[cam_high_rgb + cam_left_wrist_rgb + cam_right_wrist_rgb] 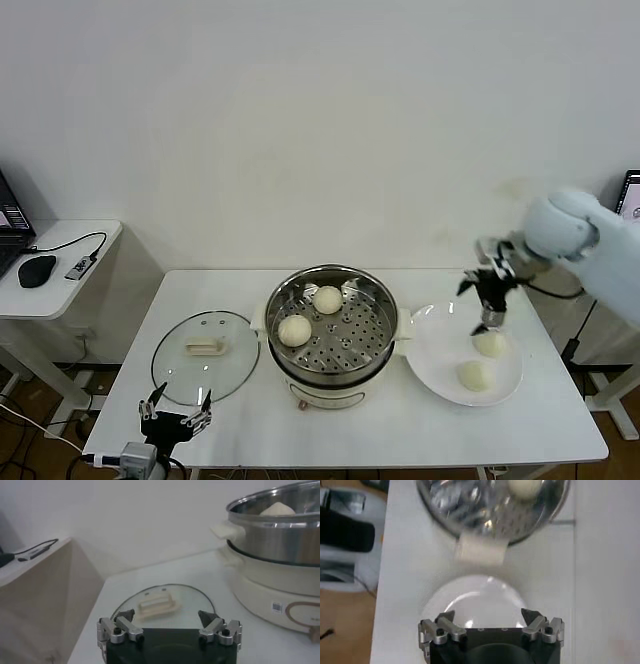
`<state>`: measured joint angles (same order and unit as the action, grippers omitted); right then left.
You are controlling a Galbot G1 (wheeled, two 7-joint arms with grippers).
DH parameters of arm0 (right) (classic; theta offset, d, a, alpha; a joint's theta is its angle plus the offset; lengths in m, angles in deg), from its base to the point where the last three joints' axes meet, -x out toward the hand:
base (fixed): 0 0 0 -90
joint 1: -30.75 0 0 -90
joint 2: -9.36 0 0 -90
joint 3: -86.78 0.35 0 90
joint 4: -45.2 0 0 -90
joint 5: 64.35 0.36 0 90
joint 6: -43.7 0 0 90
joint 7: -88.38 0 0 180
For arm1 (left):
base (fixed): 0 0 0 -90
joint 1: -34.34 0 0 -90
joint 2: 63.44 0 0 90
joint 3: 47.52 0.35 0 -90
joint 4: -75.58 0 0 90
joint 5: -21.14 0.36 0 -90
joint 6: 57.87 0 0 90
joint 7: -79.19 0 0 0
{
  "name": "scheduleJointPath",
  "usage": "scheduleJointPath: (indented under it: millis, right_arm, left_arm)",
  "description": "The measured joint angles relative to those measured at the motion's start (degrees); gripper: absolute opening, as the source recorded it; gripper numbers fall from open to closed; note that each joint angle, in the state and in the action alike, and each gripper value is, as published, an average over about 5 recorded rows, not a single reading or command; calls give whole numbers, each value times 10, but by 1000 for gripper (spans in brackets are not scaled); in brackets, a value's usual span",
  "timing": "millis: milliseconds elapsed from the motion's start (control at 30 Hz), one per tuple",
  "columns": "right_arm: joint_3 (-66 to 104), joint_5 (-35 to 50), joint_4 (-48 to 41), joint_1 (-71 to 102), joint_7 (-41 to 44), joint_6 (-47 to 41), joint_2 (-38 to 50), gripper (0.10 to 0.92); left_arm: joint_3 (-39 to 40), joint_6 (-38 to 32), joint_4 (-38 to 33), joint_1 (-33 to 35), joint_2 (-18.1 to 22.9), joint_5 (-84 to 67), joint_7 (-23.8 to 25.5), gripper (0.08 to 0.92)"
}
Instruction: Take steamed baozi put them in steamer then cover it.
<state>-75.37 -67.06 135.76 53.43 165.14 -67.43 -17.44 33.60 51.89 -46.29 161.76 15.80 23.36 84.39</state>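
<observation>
Overhead, right end effector point(490, 300) hovers open above plate point(440, 375) baozi point(489, 344).

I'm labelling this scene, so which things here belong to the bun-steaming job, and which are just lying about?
Job: steamer; two baozi in it; two baozi on the white plate; glass lid; open right gripper; open left gripper.

Lying about: computer mouse, laptop, side desk.

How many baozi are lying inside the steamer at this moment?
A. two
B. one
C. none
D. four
A: the head view shows two baozi on the perforated floor of the steamer, while two others remain on the white plate.
</observation>
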Motion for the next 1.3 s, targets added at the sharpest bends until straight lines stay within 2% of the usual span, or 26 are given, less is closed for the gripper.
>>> scheduleJointPath:
  millis: [500, 1300]
  right_arm:
    - [79, -90, -56, 151, -7, 43, -15, 823]
    - [104, -137, -126, 220, -69, 52, -88, 823]
  left_arm:
    - [2, 0, 21, -1, 8, 12, 0, 823]
    - [10, -2, 44, -5, 14, 19, -2, 823]
